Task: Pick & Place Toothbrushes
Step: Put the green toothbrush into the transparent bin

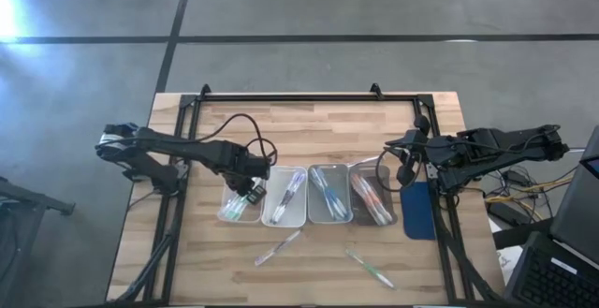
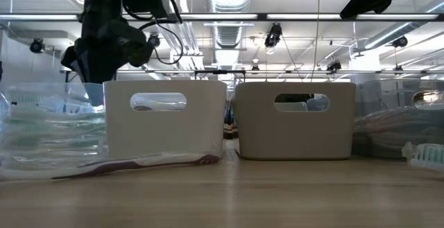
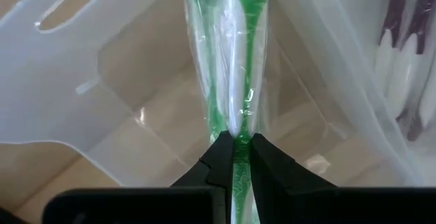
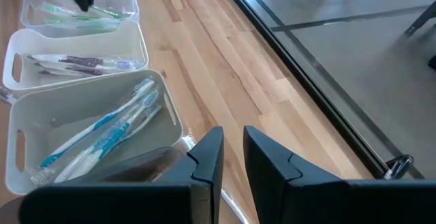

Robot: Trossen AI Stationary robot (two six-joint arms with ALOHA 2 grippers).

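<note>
Green toothbrush, in clear wrapping, is seen pinched between the nearly closed fingers of the left gripper above the leftmost tray in the left wrist view. Right gripper is held narrowly parted and empty over open bench just beside the row's right end. Two loose toothbrushes on the front bench are shown in the high view.

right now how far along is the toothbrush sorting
Mostly done: the four plastic trays already hold colour-sorted wrapped toothbrushes. In hand: the left gripper pinches a green wrapped toothbrush over the leftmost tray. Left: three loose toothbrushes on the wooden table. The right gripper idles.
</note>
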